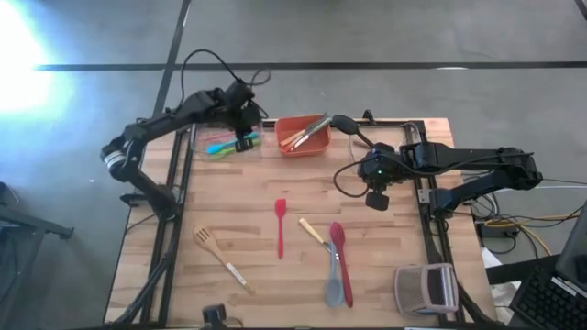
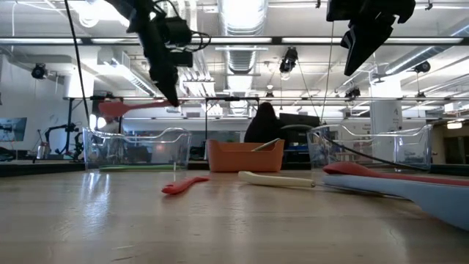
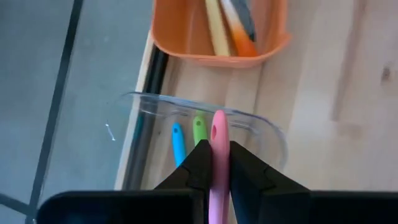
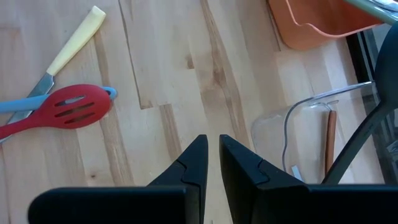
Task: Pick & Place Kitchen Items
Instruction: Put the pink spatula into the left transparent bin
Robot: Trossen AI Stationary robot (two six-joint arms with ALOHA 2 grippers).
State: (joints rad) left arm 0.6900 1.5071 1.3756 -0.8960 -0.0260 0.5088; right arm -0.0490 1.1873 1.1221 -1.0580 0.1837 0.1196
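Note:
My left gripper (image 1: 244, 139) is at the far left of the table, above a clear bin (image 3: 205, 113), and is shut on a pink utensil (image 2: 128, 108). A blue utensil (image 3: 178, 142) and a green one (image 3: 199, 129) lie in that bin. My right gripper (image 1: 376, 198) hangs shut and empty above the bare wood at the right (image 4: 212, 149). Lying flat on the table are a red spatula (image 1: 281, 227), a wooden fork (image 1: 215, 249), a cream-handled utensil (image 1: 312, 231), a red slotted spoon (image 1: 337, 240) and a grey spatula (image 1: 334, 286). My left gripper pinches the pink utensil's handle between its two fingers, just short of the free end with the hole (image 3: 217, 132). The fingers slant down from above. The utensil is lifted clear above the clear bin and lies about level, its head (image 2: 110, 110) sticking out sideways.
An orange bin (image 1: 304, 137) holding several utensils stands at the far middle. A second clear bin (image 4: 311, 134) stands at the far right, and another (image 1: 426, 289) at the near right corner. A black ladle reaches from beside the orange bin toward the right arm.

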